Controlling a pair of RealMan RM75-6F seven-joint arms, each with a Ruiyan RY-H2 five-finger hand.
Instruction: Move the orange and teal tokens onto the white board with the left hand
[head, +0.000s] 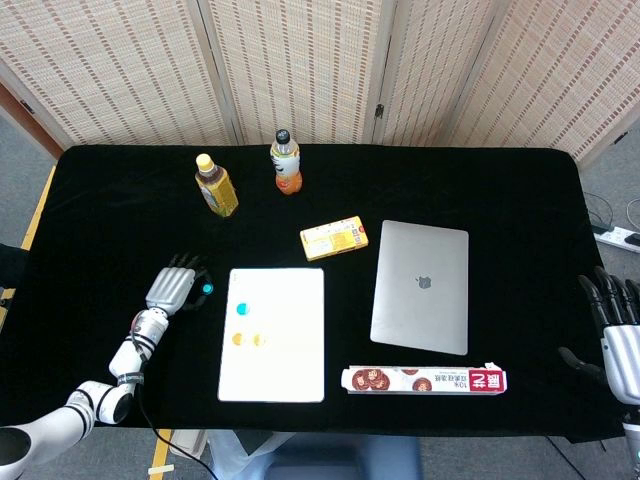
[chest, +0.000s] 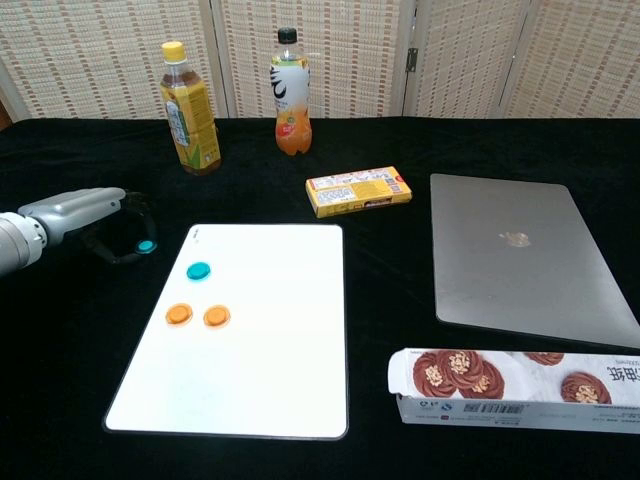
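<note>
Teal token (chest: 147, 246) sits between the left hand's (head: 170, 289) fingers (chest: 128, 207), just left of the white board (chest: 270, 340)

One teal (chest: 199, 270) and two orange tokens (chest: 197, 316) already lie on the board; this looks like the last one; I cannot tell if the fingers truly pinch it; next, carry it right over the board and let go; the right hand (head: 619, 335) hangs open, holding nothing.

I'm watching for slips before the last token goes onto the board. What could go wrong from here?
The left hand holds a teal token only at its fingertips, off the white board, so the token might slip onto the black cloth.

One teal token and two orange tokens lie near the board's left edge; a low approach from that side could knock them.

A press on the rim might shift the board.
</note>
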